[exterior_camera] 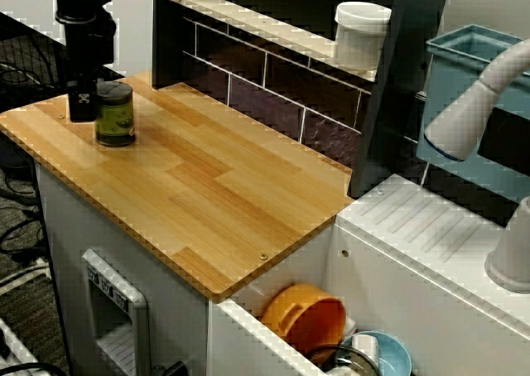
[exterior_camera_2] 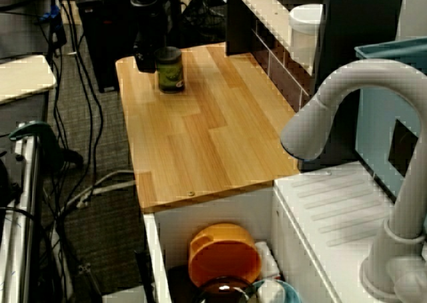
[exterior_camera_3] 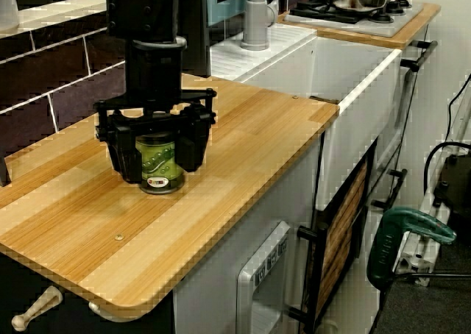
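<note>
A green jar with a dark lid [exterior_camera_3: 160, 161] stands upright on the wooden counter [exterior_camera_3: 243, 128], near its end away from the sink. In the front view my black gripper [exterior_camera_3: 159, 168] comes down from above, with one finger [exterior_camera_3: 126, 154] on each side of the jar. The fingers look very close to the jar's sides, but contact is not clear. In the sink-side view the jar [exterior_camera: 114, 113] sits just right of the one visible finger [exterior_camera: 80, 104]; the other is hidden. The high view shows the jar [exterior_camera_2: 170, 69] beside the gripper [exterior_camera_2: 150, 59].
A dark tiled back wall [exterior_camera: 273, 86] with a shelf holding a white canister [exterior_camera: 362, 32] runs along the counter. Beyond the counter's end lies a sink with an orange bowl [exterior_camera: 305, 316], a blue bowl [exterior_camera: 389, 355] and a grey faucet [exterior_camera: 472, 103]. A teal bin [exterior_camera: 472, 61] stands behind.
</note>
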`<state>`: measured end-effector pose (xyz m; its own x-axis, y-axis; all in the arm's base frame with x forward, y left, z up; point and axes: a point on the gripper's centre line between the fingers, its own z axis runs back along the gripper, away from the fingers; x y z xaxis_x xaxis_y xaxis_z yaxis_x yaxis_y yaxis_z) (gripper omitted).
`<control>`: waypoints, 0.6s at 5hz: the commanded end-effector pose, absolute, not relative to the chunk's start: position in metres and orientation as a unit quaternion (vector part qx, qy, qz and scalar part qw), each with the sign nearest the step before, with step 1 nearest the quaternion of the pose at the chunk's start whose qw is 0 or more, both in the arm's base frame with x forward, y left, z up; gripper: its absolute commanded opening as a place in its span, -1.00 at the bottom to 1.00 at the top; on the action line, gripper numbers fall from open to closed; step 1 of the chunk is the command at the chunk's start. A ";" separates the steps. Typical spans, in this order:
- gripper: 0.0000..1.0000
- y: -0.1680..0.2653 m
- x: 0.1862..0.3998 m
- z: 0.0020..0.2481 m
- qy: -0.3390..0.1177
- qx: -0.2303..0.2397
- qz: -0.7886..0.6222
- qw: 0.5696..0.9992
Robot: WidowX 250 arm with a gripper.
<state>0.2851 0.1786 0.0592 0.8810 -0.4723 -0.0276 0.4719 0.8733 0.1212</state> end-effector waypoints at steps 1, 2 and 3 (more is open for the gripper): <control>1.00 0.171 0.305 0.095 -0.015 0.045 -0.255 0.966; 1.00 0.158 0.304 0.099 -0.009 0.026 -0.272 0.962; 1.00 0.152 0.302 0.102 -0.004 0.011 -0.278 0.961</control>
